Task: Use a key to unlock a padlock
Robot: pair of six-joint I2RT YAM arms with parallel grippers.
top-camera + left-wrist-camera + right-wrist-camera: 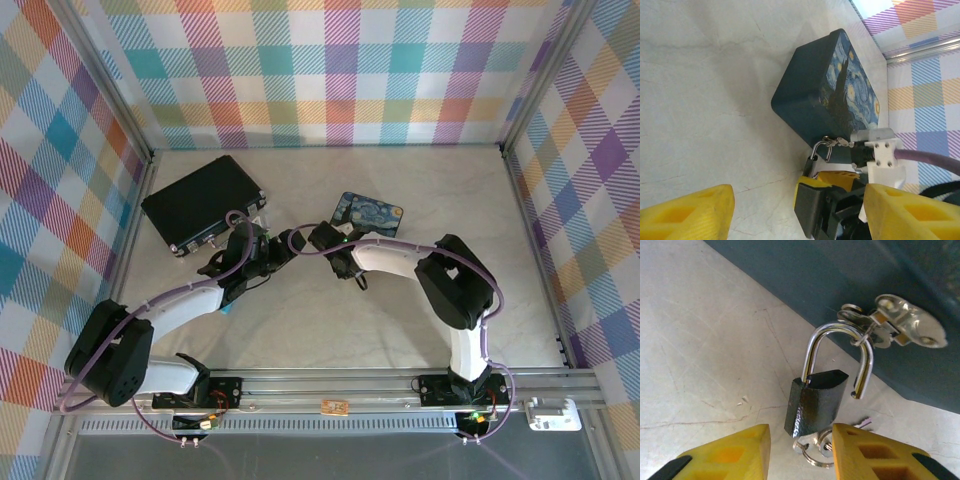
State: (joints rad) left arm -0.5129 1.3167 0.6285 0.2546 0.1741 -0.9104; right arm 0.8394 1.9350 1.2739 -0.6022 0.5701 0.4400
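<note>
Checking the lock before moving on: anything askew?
The small black padlock hangs askew on the silvery hasp of the blue painted tin: its body is twisted aside, and one leg of its U-shaped shackle ends bare outside it.

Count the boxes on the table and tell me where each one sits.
2. A black case lies at the back left; a blue starry-night tin sits to its right, near the middle. Another small one could lie hidden from view.
</note>
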